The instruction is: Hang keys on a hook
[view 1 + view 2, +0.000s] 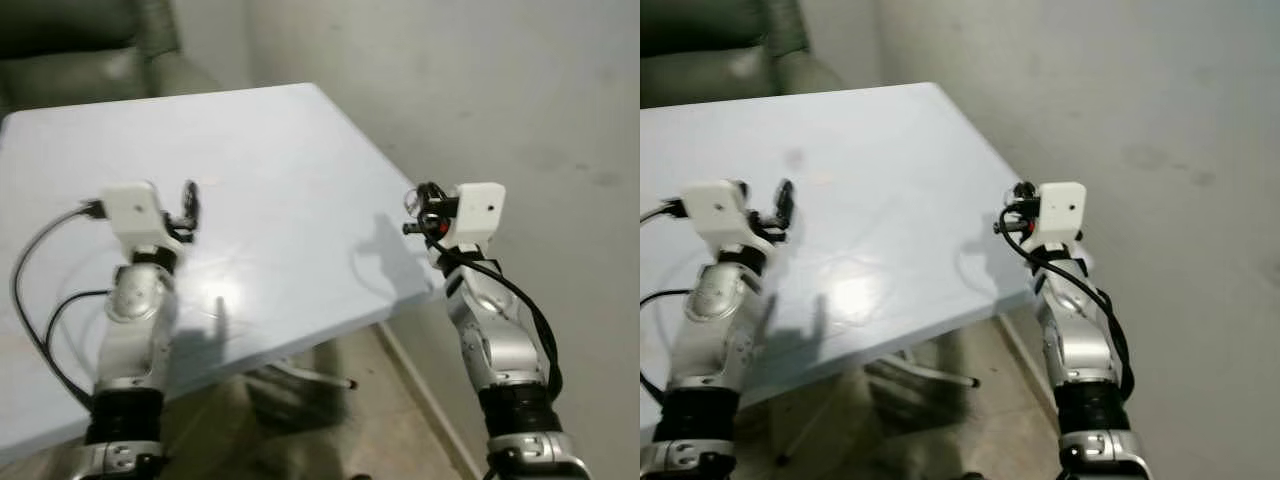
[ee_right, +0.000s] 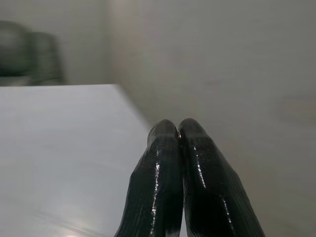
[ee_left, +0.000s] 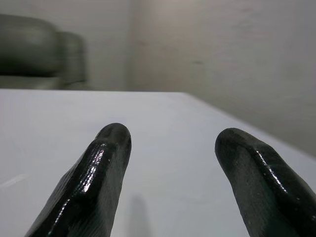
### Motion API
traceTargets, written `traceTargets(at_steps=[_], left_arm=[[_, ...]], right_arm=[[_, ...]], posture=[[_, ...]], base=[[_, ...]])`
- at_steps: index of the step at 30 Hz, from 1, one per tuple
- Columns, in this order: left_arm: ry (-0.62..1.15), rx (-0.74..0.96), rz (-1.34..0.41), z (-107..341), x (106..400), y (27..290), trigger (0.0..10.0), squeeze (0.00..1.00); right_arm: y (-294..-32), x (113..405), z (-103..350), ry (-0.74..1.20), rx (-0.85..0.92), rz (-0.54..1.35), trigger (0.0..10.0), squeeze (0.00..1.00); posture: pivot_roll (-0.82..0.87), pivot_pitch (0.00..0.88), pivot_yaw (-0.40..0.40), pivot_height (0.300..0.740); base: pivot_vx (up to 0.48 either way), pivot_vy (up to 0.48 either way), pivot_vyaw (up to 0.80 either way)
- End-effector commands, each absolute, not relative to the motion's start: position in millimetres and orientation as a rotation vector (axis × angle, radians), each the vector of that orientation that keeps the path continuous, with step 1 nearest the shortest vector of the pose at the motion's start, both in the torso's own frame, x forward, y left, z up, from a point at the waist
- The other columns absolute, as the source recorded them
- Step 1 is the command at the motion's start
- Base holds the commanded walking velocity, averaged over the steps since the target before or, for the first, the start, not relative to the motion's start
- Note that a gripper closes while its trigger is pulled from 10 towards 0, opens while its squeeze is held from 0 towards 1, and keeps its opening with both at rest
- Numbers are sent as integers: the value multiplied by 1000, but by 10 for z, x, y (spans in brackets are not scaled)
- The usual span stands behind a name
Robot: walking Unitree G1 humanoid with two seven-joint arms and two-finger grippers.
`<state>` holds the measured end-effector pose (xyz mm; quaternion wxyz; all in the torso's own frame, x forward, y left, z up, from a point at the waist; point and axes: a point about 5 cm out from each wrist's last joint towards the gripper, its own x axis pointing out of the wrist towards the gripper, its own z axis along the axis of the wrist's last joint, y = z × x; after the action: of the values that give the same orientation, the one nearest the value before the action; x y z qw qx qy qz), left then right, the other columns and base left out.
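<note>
Before the robot, a pale blue-white square worktop stretches toward a dark green upholstered armchair at its far edge, with a grey plaster wall running close along the robot's right. The left gripper is raised above the near part of the worktop, its two long black fingers spread well apart with nothing between them; the wrist view looks along them across the bare surface to the armchair and wall. The right gripper is held up beside the worktop's right-hand edge, in the narrow gap between worktop and wall, its fingers pressed together tip to tip and gripping a small metal key ring. Black cables loop from the left arm over the worktop; another black cable trails down the silver right forearm. Below the worktop's near corner, a metal table leg stands on a beige tiled floor. No hook can be made out.
</note>
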<state>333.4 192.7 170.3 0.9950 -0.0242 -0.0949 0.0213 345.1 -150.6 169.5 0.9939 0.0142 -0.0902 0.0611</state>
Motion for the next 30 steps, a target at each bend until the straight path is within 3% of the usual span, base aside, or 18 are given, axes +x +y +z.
traceTargets(at_steps=[1, 30], left_arm=[[-202, -29, 52, 1743, 3335, 1972, 10000, 0], [-187, -38, 76, 1693, 3304, 1962, 10000, 0]], right_arm=[[-1475, 3449, 1702, -185, 33, 133, 10000, 0], [-1508, 3406, 1668, -169, 21, 140, 10000, 0]], posture=[[-142, 0, -14, 740], [-148, 0, -31, 740]], base=[[0, 0, -775], [0, 0, -771]])
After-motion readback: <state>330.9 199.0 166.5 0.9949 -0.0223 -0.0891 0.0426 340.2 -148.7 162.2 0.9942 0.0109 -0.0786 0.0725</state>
